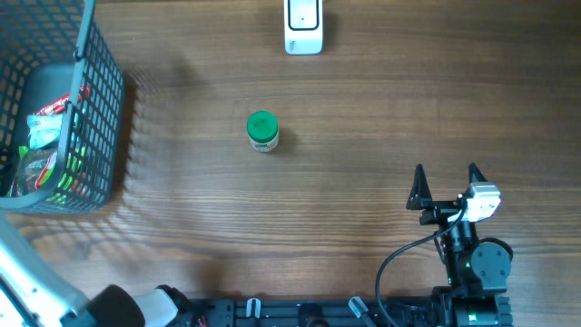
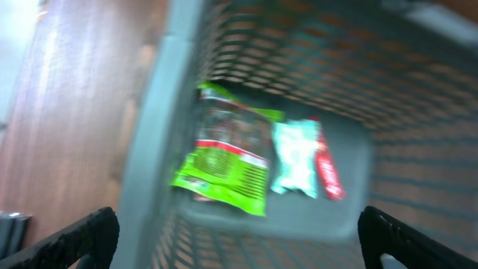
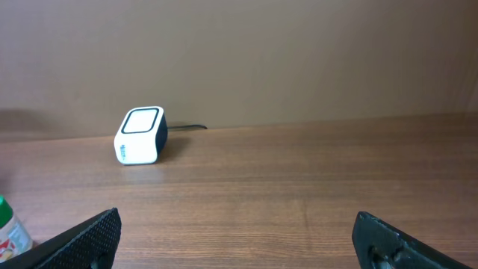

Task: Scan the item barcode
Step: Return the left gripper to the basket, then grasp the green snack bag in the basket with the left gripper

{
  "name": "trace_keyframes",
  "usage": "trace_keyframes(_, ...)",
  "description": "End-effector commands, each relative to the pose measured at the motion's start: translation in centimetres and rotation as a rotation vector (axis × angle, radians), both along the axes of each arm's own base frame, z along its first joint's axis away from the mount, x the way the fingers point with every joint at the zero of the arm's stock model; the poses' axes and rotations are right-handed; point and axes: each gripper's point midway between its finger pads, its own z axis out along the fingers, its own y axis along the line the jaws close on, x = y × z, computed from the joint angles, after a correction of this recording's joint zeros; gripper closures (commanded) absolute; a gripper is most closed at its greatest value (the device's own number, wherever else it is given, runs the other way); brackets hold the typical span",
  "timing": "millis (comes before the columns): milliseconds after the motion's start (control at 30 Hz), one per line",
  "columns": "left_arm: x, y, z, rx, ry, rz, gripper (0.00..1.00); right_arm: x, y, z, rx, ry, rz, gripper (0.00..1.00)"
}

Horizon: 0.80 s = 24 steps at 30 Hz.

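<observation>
A small bottle with a green cap (image 1: 262,131) stands upright in the middle of the wooden table; its edge shows at the far left of the right wrist view (image 3: 9,232). The white barcode scanner (image 1: 303,25) sits at the table's far edge, ahead and left of my right gripper (image 3: 140,135). That right gripper (image 1: 446,186) rests open near the front right, with nothing between its fingers (image 3: 237,239). My left gripper (image 2: 239,239) hangs open over the grey basket (image 2: 160,112), above a green packet (image 2: 224,161), a pale teal packet (image 2: 295,158) and a red item (image 2: 327,168).
The wire basket (image 1: 100,100) stands at the table's left edge with packets inside. My left arm's white link (image 1: 32,272) crosses the front left corner. A black cable runs behind the scanner. The left wrist view is blurred.
</observation>
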Motion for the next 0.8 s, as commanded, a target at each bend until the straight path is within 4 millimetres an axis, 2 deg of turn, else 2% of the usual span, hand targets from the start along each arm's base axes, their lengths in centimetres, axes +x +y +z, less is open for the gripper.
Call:
trace_keyframes(0, -0.2, 1.8, -5.3, -0.1, 0.079, 0.06, 0.0, 0.0, 0.2, 0.0, 0.015, 0.001, 0.014, 0.0)
trace_keyframes(167, 0.9, 3.4, -9.1, -0.144, 0.13, 0.069, 0.0, 0.0, 0.2, 0.0, 0.015, 0.001, 0.013, 0.0)
trace_keyframes(267, 2.6, 4.4, -10.8, -0.15, 0.16, -0.021, 0.0, 0.0, 0.2, 0.0, 0.015, 0.001, 0.013, 0.0)
trace_keyframes(333, 3.1, 4.9, -11.6, -0.15, 0.179, -0.056, 0.0, 0.0, 0.2, 0.0, 0.015, 0.001, 0.013, 0.0)
trace_keyframes(400, 3.0, 4.9, -11.9, -0.157, 0.191, -0.054, 0.06, 0.0, 0.2, 0.0, 0.015, 0.001, 0.014, 0.0)
trace_keyframes(467, 3.0, 4.8, -11.6, -0.153, 0.184, -0.05, 0.09, 0.0, 0.2, 0.0, 0.015, 0.001, 0.014, 0.0)
trace_keyframes(567, 2.6, 4.9, -10.4, -0.129, 0.159, -0.042, 0.1, 0.0, 0.2, 0.0, 0.015, 0.001, 0.014, 0.0)
trace_keyframes(767, 1.1, 3.5, -5.4, -0.041, 0.07, -0.039, 0.05, 0.0, 0.2, 0.0, 0.015, 0.001, 0.014, 0.0)
